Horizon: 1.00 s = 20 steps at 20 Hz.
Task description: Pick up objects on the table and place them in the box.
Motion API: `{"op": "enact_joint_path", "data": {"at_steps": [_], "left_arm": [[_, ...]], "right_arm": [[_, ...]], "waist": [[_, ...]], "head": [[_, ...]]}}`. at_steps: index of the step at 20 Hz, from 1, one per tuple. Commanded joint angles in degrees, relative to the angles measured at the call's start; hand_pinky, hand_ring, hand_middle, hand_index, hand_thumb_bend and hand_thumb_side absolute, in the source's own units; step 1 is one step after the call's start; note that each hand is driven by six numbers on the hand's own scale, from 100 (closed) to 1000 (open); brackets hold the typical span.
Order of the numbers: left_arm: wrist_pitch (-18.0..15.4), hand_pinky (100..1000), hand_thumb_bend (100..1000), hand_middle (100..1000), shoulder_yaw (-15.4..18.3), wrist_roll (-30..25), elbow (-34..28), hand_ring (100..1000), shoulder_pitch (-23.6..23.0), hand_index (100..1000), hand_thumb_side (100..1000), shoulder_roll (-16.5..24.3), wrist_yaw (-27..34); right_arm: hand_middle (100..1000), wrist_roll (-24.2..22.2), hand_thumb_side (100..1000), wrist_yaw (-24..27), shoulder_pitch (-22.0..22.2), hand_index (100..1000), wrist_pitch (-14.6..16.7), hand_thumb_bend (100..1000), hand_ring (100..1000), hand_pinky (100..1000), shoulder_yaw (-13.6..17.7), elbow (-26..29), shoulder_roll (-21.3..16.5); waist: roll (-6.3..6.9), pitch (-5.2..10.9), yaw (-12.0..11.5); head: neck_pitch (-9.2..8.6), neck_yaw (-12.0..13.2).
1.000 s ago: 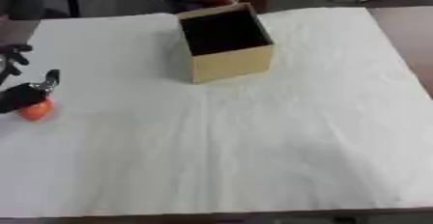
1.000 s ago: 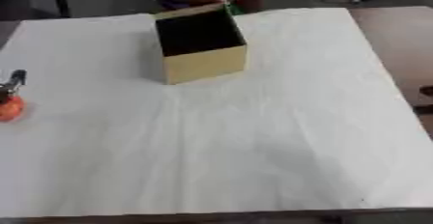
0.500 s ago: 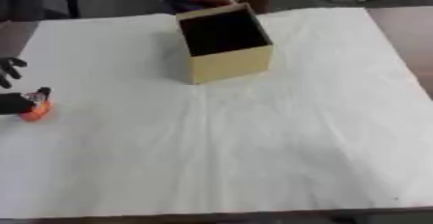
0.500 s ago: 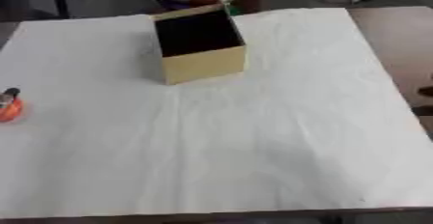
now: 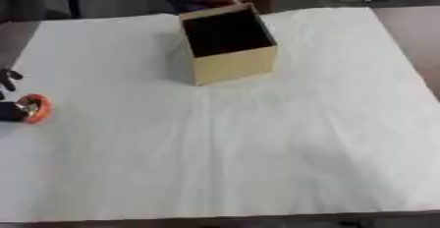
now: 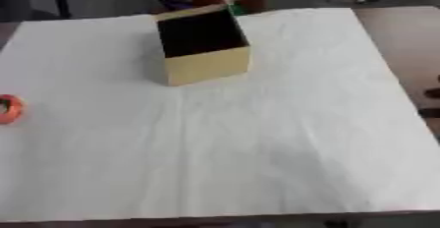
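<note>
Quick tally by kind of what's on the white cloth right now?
Cardboard box: 1
Orange object at the left edge: 1
Total: 2
The left robot hand shows only as dark fingers beside the orange object.

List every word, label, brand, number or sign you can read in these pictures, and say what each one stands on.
None can be read.
The box shows plain tan sides and a dark inside, with no print.
The white cloth is bare of marks.
The orange object at the left hand is too blurred to show any label.
</note>
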<state>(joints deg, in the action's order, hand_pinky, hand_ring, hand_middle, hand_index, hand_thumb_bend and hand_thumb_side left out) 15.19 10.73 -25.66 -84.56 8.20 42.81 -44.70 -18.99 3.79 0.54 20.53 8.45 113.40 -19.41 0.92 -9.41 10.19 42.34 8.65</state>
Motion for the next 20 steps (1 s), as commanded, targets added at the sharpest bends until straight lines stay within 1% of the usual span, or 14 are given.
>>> {"op": "enact_joint_path", "data": {"at_steps": [1, 5, 9, 13, 16, 17, 20], "left_arm": [[-0.59, 799, 296, 696, 0.11, -1.45, 0.01, 682, 0.64, 897, 398, 2.34, -0.94], [-0.88, 794, 298, 684, 0.06, -3.23, 0.17, 670, 0.45, 888, 396, 2.16, -2.74], [-1.0, 774, 278, 627, 0.1, -4.5, -0.04, 620, 0.16, 839, 391, 1.76, -4.1], [-0.91, 728, 200, 511, 0.22, -5.03, -0.21, 525, -0.01, 715, 374, 1.39, -4.44], [-0.8, 692, 144, 437, 0.57, -4.01, -1.05, 471, 0.21, 626, 358, 1.49, -4.43], [-0.78, 680, 126, 419, 0.74, -3.51, -1.68, 457, 0.38, 605, 354, 1.63, -4.54], [-0.88, 677, 121, 411, 1.32, -2.64, -4.45, 455, 1.19, 597, 355, 2.02, -4.99]], "right_arm": [[747, -0.08, 470, -0.31, -0.25, 964, 0.12, 100, 1000, 724, 0.39, 1.03, -0.73], [747, -0.12, 470, -0.32, -0.35, 964, 0.14, 100, 1000, 724, 0.37, 1.04, -0.74], [747, -0.18, 470, -0.35, -0.33, 964, 0.16, 100, 1000, 724, 0.38, 1.02, -0.77], [747, -0.19, 470, -0.41, -0.29, 964, 0.2, 100, 1000, 724, 0.4, 0.96, -0.8], [747, -0.21, 470, -0.43, -0.27, 964, 0.23, 100, 1000, 724, 0.39, 0.93, -0.85], [748, -0.2, 471, -0.43, -0.25, 964, 0.24, 100, 1000, 724, 0.4, 0.93, -0.87], [748, -0.19, 470, -0.43, -0.18, 964, 0.28, 100, 1000, 724, 0.38, 0.91, -0.92]], "waist": [[-0.04, 0.5, 0.02], [-0.01, 0.43, -0.06], [-0.02, 0.4, -0.04], [-0.03, 0.38, -0.07], [-0.03, 0.42, -0.13], [-0.04, 0.44, -0.16], [-0.1, 0.52, -0.25]], "head": [[0.29, 0.12], [0.22, 0.11], [0.18, 0.08], [0.11, 0.0], [0.13, -0.08], [0.14, -0.1], [0.15, -0.2]]}}
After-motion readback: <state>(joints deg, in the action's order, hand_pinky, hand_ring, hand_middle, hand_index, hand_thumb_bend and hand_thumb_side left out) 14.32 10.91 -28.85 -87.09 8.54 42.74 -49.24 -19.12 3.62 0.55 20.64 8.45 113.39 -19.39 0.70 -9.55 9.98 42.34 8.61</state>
